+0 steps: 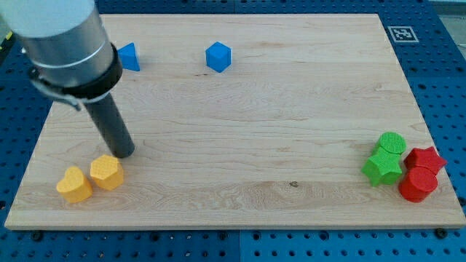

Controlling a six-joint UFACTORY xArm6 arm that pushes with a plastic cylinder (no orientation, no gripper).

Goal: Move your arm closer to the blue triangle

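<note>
End effector: straight dark rod, no jaws, holding nothing.
My tip (124,153): down on the worktop (255,131) at the view's lower left, just above the yellow hexagon block (106,172).
Yellow heart block (74,183): touching that hexagon's left side.
Blue triangle (129,56): well above my tip, near the view's top edge, partly behind the arm's grey body.
Blue cube: right of the triangle, apart.
Far right cluster: green cylinder (392,143), green star (383,167), red star (426,158), red cylinder (417,183).

There were two blue blocks (129,57) (218,57) and two yellow blocks (74,184) (106,172). There were also two green blocks (392,143) (383,167) and two red blocks (426,158) (417,184).
</note>
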